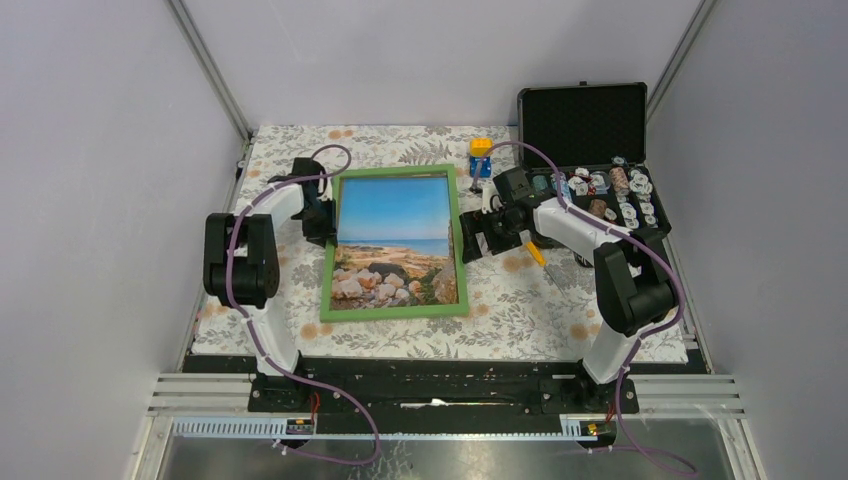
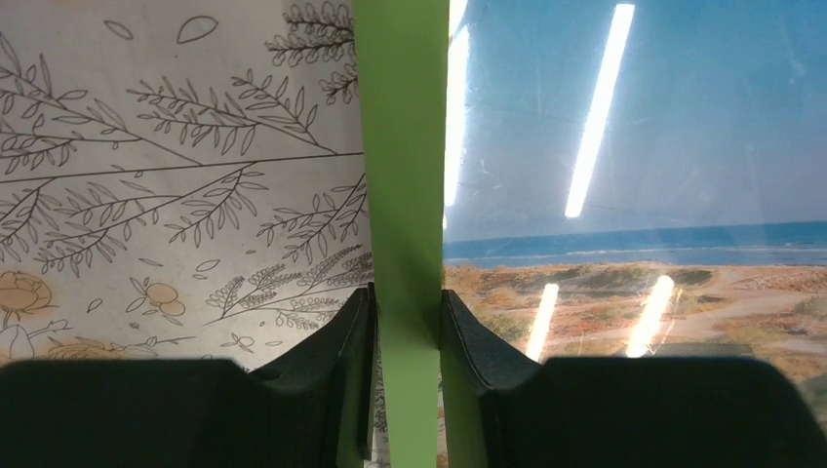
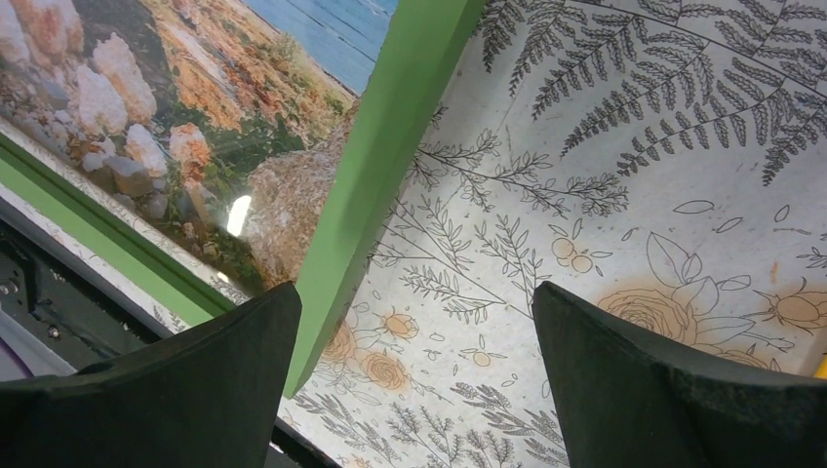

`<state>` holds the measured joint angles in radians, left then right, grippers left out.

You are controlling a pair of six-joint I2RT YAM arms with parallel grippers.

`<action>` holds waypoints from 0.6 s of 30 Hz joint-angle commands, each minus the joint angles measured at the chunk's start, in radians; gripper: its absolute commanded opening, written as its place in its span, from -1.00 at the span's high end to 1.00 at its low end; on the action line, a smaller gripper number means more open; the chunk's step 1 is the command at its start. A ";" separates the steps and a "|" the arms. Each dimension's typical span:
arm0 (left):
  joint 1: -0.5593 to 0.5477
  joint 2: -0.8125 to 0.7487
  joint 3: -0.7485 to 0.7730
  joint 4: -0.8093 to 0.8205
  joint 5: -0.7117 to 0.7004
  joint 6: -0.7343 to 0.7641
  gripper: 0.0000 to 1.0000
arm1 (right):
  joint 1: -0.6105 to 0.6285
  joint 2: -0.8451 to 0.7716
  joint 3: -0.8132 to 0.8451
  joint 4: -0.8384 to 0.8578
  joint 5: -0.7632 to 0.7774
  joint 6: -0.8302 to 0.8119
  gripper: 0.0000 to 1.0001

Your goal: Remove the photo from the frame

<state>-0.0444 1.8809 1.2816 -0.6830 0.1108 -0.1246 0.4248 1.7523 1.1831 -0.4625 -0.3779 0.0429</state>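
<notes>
**A:** Where is it?

**B:** The large rectangular picture frame with the flat green border [image 1: 395,312] lies face up in the middle of the flower-patterned desk [image 1: 520,310]. Its long sides run from 12 to 6 o'clock. The seaside photo of blue sky, sea and tan rocks [image 1: 395,225] sits inside it, with the rocks toward 6 o'clock.

**A:** And the arms?

**B:** The left pincer [image 2: 408,297] is at the frame's 9 o'clock, closed down to the width of the green border. One finger [image 2: 332,361] is on the cloth side and the other is on the picture side. The right pincer [image 3: 414,292] is at 3 o'clock, spread wide with nothing in it. The border there runs just beside one finger, and I cannot tell whether they touch.

**A:** How will it handle?

**B:** I judge the frame stiff and fairly light, but broad enough to twist if it is lifted by one edge alone. Light streaks on the shiny pane [image 2: 683,117] over the print suggest glass or acrylic. That would be slippery and perhaps breakable, so grip the border and never the face. The photo itself is probably thin and quick to crease, so once it is free it is best taken by an edge.

**A:** Best hold?

**B:** Halfway along both long sides, at 9 and 3 o'clock, so the frame can be turned over evenly. Its back is hidden, so I cannot tell what keeps the photo in. Swing it clear of the open black case [image 1: 583,120] at 2 o'clock.
</notes>
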 commanded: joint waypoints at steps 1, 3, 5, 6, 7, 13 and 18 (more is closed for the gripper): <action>0.023 -0.006 0.062 -0.066 0.121 -0.029 1.00 | -0.004 -0.008 0.044 -0.017 -0.046 0.008 -0.92; 0.023 -0.006 0.066 -0.067 0.118 -0.028 1.00 | -0.005 -0.010 0.040 -0.018 -0.049 0.008 -0.91; 0.023 0.001 0.074 -0.067 0.104 -0.020 1.00 | -0.005 -0.009 0.039 -0.018 -0.051 0.008 -0.92; 0.023 0.005 0.079 -0.067 0.093 -0.016 1.00 | -0.005 -0.008 0.039 -0.018 -0.050 0.009 -0.92; 0.023 0.006 0.085 -0.065 0.081 -0.014 1.00 | -0.005 -0.009 0.041 -0.018 -0.051 0.009 -0.92; 0.020 0.014 0.090 -0.028 0.039 -0.004 1.00 | -0.005 -0.002 0.045 -0.018 -0.050 0.008 -0.92; 0.018 0.029 0.083 0.008 0.011 0.002 1.00 | -0.005 0.000 0.043 -0.019 -0.045 0.005 -0.92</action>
<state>-0.0246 1.9026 1.3258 -0.7223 0.1162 -0.1223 0.4244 1.7523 1.1919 -0.4671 -0.4110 0.0433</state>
